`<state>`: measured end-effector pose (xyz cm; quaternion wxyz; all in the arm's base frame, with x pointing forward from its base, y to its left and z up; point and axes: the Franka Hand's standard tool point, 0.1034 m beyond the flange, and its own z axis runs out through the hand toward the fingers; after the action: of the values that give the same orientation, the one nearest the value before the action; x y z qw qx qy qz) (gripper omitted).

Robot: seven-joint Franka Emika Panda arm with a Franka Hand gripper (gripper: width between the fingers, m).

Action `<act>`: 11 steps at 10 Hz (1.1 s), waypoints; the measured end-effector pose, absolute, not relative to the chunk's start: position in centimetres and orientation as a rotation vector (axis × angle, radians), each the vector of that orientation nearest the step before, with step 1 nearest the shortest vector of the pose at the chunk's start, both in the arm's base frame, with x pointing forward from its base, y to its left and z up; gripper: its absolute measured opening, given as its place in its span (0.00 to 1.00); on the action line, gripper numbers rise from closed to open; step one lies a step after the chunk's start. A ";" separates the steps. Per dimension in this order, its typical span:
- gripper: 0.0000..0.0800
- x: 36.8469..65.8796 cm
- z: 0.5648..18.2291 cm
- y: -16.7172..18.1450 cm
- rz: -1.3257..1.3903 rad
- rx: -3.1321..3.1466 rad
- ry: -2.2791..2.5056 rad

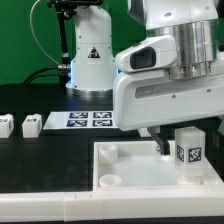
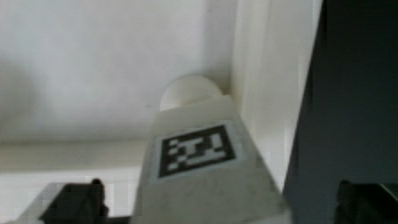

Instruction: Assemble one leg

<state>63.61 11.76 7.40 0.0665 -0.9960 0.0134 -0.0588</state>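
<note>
A leg (image 1: 190, 150), a small white block with a black-and-white tag, stands upright on the right part of the large white panel (image 1: 120, 165). My gripper (image 1: 176, 152) is lowered around it, with one dark finger (image 1: 160, 147) showing beside it. In the wrist view the leg (image 2: 205, 165) fills the middle, tag facing the camera, and its far end meets a round socket (image 2: 192, 92) of the panel. My gripper (image 2: 217, 206) is open: the dark fingertips (image 2: 75, 203) stand on either side of the leg with a gap to it on each side.
Two more white legs (image 1: 5, 124) (image 1: 31, 125) lie on the black table at the exterior view's left. The marker board (image 1: 88, 120) lies behind the panel. The robot's white base (image 1: 90, 60) stands at the back. The panel's raised rim (image 2: 267, 60) runs close beside the leg.
</note>
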 end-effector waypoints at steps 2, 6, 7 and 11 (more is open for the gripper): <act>0.67 63.6 7.4 11.7 -0.176 -3.001 0.063; 0.37 63.8 7.5 11.4 -0.101 -2.839 0.869; 0.37 63.8 7.4 11.3 -0.087 -2.788 1.014; 0.37 63.7 7.1 11.3 0.075 -2.235 1.855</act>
<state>63.66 11.28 7.13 0.1178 -0.7638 0.6341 0.0256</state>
